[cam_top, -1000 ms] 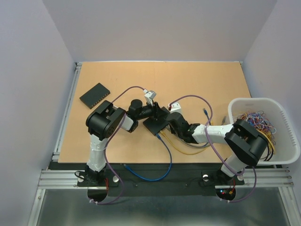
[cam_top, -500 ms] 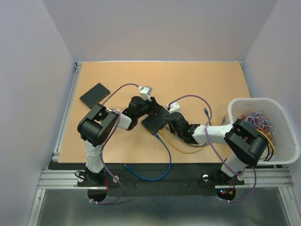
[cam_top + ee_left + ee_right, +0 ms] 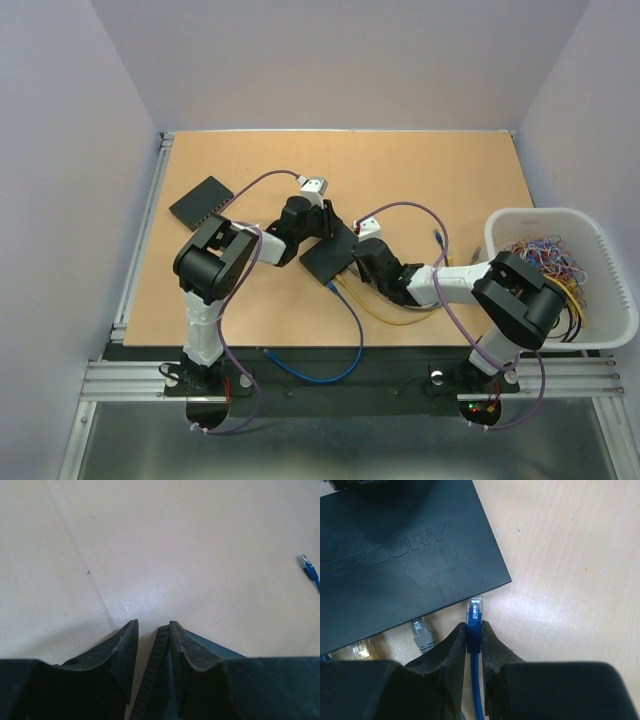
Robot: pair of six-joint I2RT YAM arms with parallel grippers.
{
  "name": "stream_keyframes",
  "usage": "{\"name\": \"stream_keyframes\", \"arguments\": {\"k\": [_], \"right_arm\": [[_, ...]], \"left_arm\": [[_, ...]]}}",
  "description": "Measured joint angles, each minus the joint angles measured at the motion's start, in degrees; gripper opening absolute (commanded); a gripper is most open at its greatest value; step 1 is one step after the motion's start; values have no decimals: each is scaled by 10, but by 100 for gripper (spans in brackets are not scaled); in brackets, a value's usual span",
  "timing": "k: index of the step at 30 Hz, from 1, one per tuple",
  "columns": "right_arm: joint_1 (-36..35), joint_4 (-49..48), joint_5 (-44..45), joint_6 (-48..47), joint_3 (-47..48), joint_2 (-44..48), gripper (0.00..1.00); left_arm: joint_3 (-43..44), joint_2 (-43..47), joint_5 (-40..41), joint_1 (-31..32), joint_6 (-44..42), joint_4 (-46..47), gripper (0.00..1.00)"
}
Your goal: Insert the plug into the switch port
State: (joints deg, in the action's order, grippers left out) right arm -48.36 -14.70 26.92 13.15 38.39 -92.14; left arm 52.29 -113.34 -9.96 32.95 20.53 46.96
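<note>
Plug (image 3: 475, 609), blue, sits pinched in the right tool (image 3: 474, 627), which is narrow on its boot; its clear tip points to 12 o'clock and stands just at the near corner of the switch (image 3: 395, 550), not yet in any port; a grey plug (image 3: 422, 630) lies just beside it at 9 o'clock; over the last second this tool has hardly moved; the change is farther off, where the left arm (image 3: 215, 262) has swung its elbow out toward 9 o'clock and partly back, its wrist creeping toward 12 o'clock; the left tool (image 3: 152, 627) is part open around the switch's perforated edge, not yet clamping it; I judge it is about to re-angle the switch so that a port meets the waiting plug.
</note>
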Motion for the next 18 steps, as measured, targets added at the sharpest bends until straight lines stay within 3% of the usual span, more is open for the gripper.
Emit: {"name": "stream_keyframes", "arguments": {"k": [11,18], "right_arm": [[0,-34,-4,-29,-12,-6,0],[0,-68,-55,-59,-56,27,1]], "left_arm": [[-17,-12,-78,0,-21,53,42],[-50,-5,-95,1,-14,87,42]]}}
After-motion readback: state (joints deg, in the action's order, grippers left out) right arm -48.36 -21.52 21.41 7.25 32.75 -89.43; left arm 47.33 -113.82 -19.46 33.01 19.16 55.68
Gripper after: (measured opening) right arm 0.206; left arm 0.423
